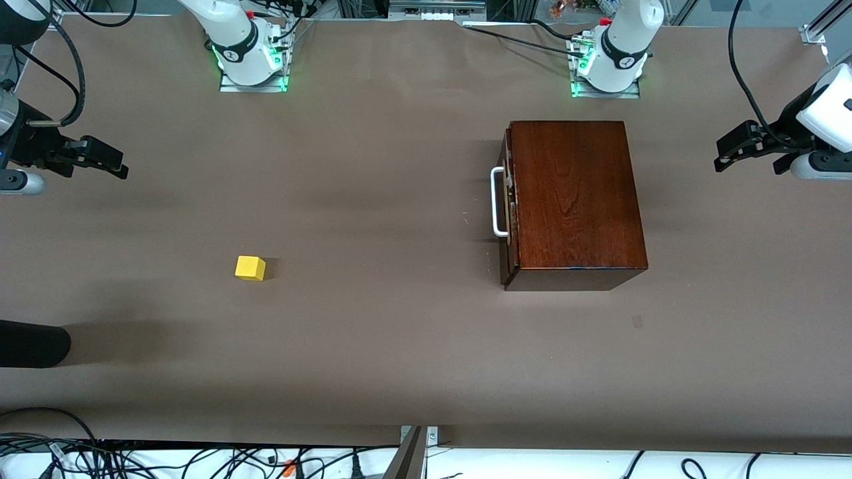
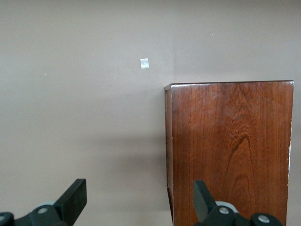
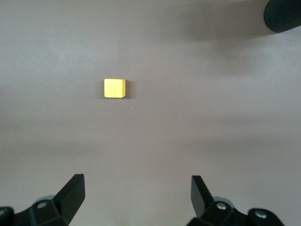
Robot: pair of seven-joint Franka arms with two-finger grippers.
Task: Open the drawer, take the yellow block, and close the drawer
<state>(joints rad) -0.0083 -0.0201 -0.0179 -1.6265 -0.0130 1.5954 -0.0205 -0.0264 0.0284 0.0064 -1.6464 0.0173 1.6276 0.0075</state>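
The drawer (image 1: pixel 509 206) appears shut, or all but shut: its dark front lies flush against the mahogany box (image 1: pixel 576 196), and only the white handle (image 1: pixel 498 203) stands out from it, facing toward the right arm's end of the bench (image 1: pixel 399 346). The yellow block (image 1: pixel 250 267) is not in the drawer; it sits on the bare bench, well apart from the box, toward the right arm's end and a little nearer the front camera than the handle. So the pictures fit the end of the job: block out, drawer pushed in, nothing left in any grip. They would fit equally well a block that merely lies on the bench with the drawer never touched, and which it is cannot be told from here. Both arms wait, drawn back to the edges. The left tool (image 1: pixel 729 156) hangs over the bench at the left arm's end beside the box, its fingers (image 2: pixel 75 197) spread wide and empty in the left wrist view, which looks down on the box top and a small pale tag (image 2: pixel 145 63). The right tool (image 1: pixel 110 163) hovers over the right arm's end, also wide and empty in the right wrist view, with the block on the bench ahead of it. A black rounded object (image 1: pixel 30 344) juts in at that edge.
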